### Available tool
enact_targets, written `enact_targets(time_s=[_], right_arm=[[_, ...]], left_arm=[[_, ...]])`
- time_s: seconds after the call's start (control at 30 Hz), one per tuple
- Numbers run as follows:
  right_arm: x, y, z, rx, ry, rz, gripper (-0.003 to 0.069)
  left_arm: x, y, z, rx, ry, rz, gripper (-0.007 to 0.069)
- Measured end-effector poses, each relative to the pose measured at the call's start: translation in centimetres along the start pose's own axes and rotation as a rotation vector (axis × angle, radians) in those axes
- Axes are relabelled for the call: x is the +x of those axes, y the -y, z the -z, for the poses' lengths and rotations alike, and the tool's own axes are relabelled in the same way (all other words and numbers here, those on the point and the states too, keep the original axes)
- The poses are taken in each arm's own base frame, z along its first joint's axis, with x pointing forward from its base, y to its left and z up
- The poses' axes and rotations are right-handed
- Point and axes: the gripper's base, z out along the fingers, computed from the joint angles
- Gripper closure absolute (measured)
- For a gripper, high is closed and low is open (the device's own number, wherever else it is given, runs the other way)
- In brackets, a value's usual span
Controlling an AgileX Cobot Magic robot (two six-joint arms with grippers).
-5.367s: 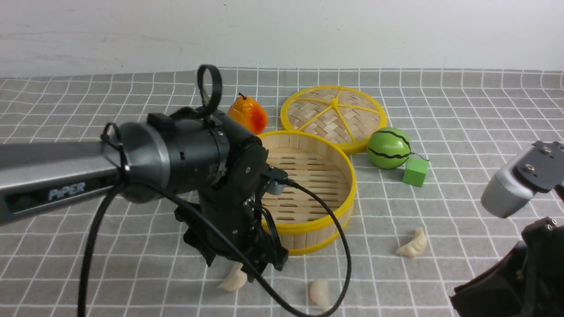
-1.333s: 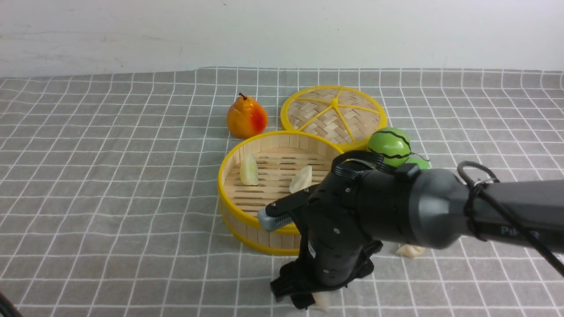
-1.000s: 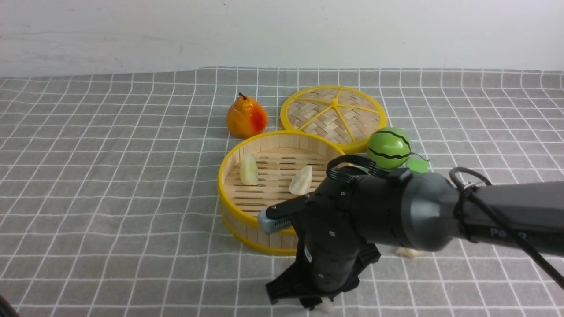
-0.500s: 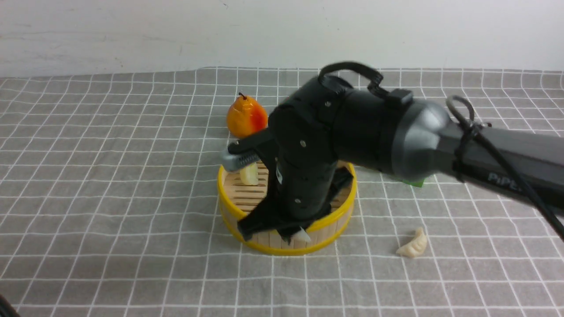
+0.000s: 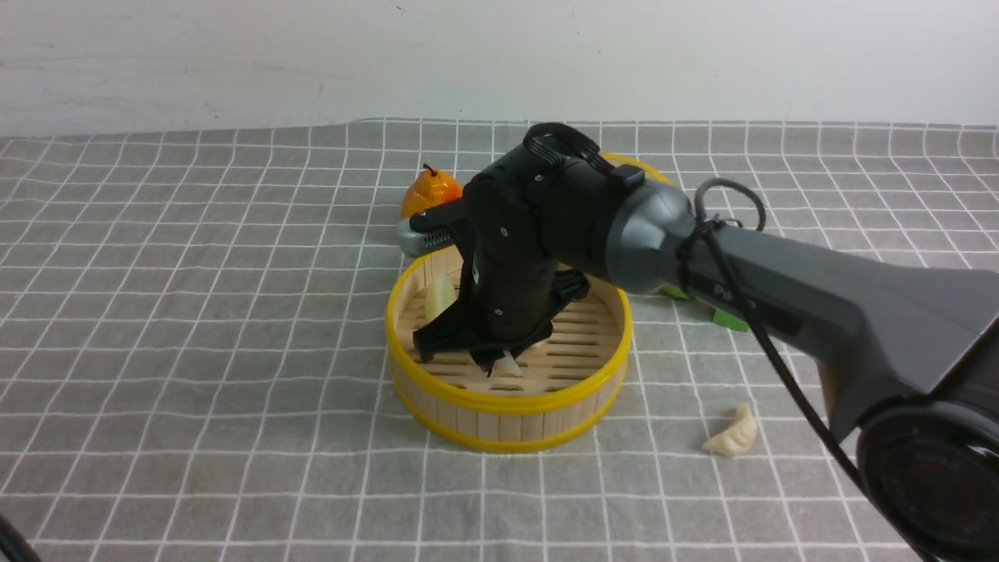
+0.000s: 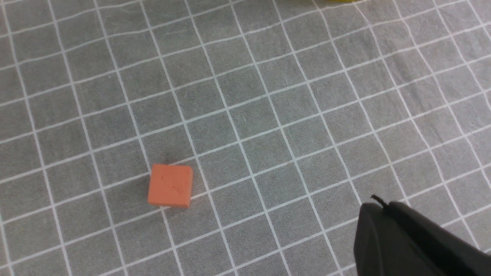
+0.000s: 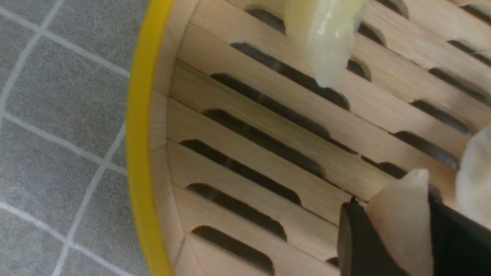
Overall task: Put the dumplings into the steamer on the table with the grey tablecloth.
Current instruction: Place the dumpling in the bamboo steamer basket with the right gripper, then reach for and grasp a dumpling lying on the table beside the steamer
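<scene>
— Is any lettering to be read?
— Pale letters are seen on the grey link of the right arm [image 5: 812,300], beginning "Pi".
— Can the word be read whole?
— It cannot; the rest is crossed by a black cable [image 5: 761,332] and blurred.

right pincer [image 5: 503,361] grabbed dumpling [image 7: 402,222] off cloth [image 5: 234,351], swung over rim, now down inside steamer [image 5: 507,407], dumpling pinched between jaws just above slats. two more dumplings [image 7: 322,38] [image 7: 475,172] dropped in beside pincer since start, left arm gone from front view
</scene>
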Motion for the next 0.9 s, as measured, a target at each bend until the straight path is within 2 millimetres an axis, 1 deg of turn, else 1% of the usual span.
enact_targets(time_s=[0.07, 0.13, 0.23, 0.3, 0.33, 0.37, 0.4, 0.43, 0.47, 0.53, 0.6, 0.63, 0.7, 0.77, 0.83, 0.87, 0.9], right_arm=[[0.0, -0.1, -0.4, -0.010, -0.002, -0.006, 0.0450], [0.0, -0.3, -0.8, -0.027, 0.001, -0.016, 0.0386], [-0.1, -0.4, -0.6, -0.039, 0.004, -0.024, 0.0259], [-0.1, -0.4, -0.2, -0.037, -0.004, -0.025, 0.0190], [-0.1, -0.4, 0.0, -0.035, -0.013, -0.026, 0.0176], [-0.3, -0.3, 1.3, -0.030, -0.023, -0.022, 0.0126], [-0.4, -0.2, 2.2, -0.027, -0.026, -0.013, 0.0111], [-0.4, -0.2, 2.9, -0.024, -0.030, -0.005, 0.0101], [-0.4, 0.0, 4.7, -0.020, -0.040, 0.015, 0.0089], [-0.3, 0.3, 7.2, -0.016, -0.050, 0.052, 0.0080], [-0.3, 0.4, 8.7, -0.018, -0.038, 0.074, 0.0079], [-0.2, 0.6, 10.1, -0.020, -0.022, 0.083, 0.0079], [0.5, 1.0, 11.8, -0.018, -0.016, 0.090, 0.0085], [1.7, 1.4, 12.6, -0.012, -0.040, 0.091, 0.0093], [3.1, 1.9, 12.9, -0.001, -0.077, 0.083, 0.0102], [3.5, 2.0, 12.9, 0.003, -0.086, 0.077, 0.0104], [4.5, 2.5, 13.0, 0.013, -0.105, 0.066, 0.0111]], left_arm=[[0.0, -0.1, 0.0, -0.007, 0.004, -0.003, 0.0638], [-0.1, -0.1, 0.0, -0.013, 0.008, -0.005, 0.0638], [-0.1, -0.1, 0.0, -0.013, 0.011, -0.006, 0.0636], [-0.1, -0.1, 0.0, -0.013, 0.011, -0.006, 0.0635], [-0.1, -0.1, 0.0, -0.013, 0.012, -0.006, 0.0635], [-0.1, -0.1, 0.0, -0.013, 0.012, -0.006, 0.0634], [-0.1, -0.1, 0.0, -0.013, 0.012, -0.006, 0.0632], [-0.1, -0.1, 0.0, -0.013, 0.012, -0.006, 0.0631], [-0.1, -0.1, 0.0, -0.013, 0.012, -0.006, 0.0630], [-0.1, -0.1, 0.0, -0.012, 0.011, -0.006, 0.0629], [-0.1, -0.1, 0.0, -0.011, 0.011, -0.005, 0.0627], [-0.1, -0.1, 0.0, -0.008, 0.011, -0.004, 0.0627], [-0.1, 0.0, 0.0, -0.004, 0.010, -0.002, 0.0624], [-0.1, 0.0, 0.0, 0.000, 0.009, -0.001, 0.0623], [-0.1, 0.0, 0.0, 0.004, 0.008, 0.001, 0.0622], [-0.1, 0.0, 0.0, 0.005, 0.008, 0.001, 0.0621], [-0.1, 0.1, 0.0, 0.008, 0.007, 0.002, 0.0621]])
